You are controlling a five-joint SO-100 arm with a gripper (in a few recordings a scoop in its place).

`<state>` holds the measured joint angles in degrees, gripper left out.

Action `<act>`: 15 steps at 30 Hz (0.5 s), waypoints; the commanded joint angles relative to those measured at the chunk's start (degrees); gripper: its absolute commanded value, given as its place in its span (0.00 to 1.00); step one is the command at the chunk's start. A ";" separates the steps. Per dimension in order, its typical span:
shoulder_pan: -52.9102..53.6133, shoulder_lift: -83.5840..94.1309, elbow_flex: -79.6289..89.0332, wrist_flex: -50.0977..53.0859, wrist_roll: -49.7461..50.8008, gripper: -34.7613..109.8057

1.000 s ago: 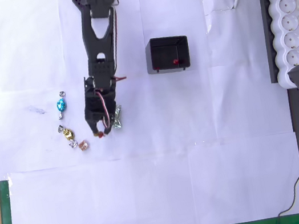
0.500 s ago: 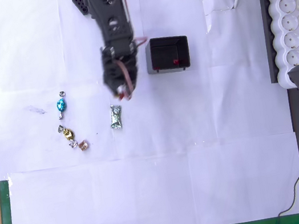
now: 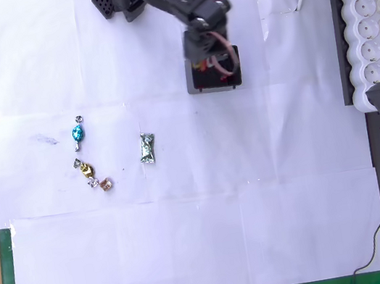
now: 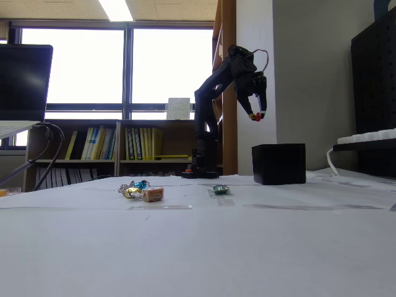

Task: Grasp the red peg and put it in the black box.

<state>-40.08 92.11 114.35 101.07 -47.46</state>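
Red peg carried high above the black box, release pending

In the fixed view the claw hangs in the upper centre-right of the frame, closed on the red peg, well above the black box on the worktop. In the overhead view the claw lies over the box at upper centre. Risk, as a judgement: a release from this height may let the peg bounce off the floor or a thin wall and out onto the worktop; the fixed view places the claw over the box's left side, so a small offset may drop it outside. The peg shows as a small red dot at the fingertips; its long axis and heading cannot be resolved
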 commanded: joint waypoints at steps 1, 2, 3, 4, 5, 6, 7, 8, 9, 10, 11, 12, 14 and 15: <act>-3.16 2.20 4.31 -1.32 3.16 0.24; -3.52 2.99 3.69 -2.81 3.78 0.24; -3.69 3.87 2.81 -4.39 4.31 0.24; -3.78 4.48 1.93 -5.98 4.83 0.24; -3.78 5.01 0.79 -7.56 5.27 0.24; -3.78 5.27 -0.18 -9.05 5.54 0.24; -3.78 5.36 -1.05 -10.28 5.71 0.24; -3.78 5.36 -2.02 -11.43 5.80 0.24; -3.78 5.36 -2.90 -12.30 5.80 0.24; -3.69 5.36 -3.34 -12.74 5.54 0.24; -3.69 5.36 -3.69 -13.10 5.45 0.24; -3.52 5.36 -4.04 -13.45 5.36 0.24; -2.99 5.36 -4.13 -13.45 5.10 0.26; -2.64 5.36 -4.13 -13.36 4.83 0.26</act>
<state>-42.80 98.26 109.34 87.63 -41.57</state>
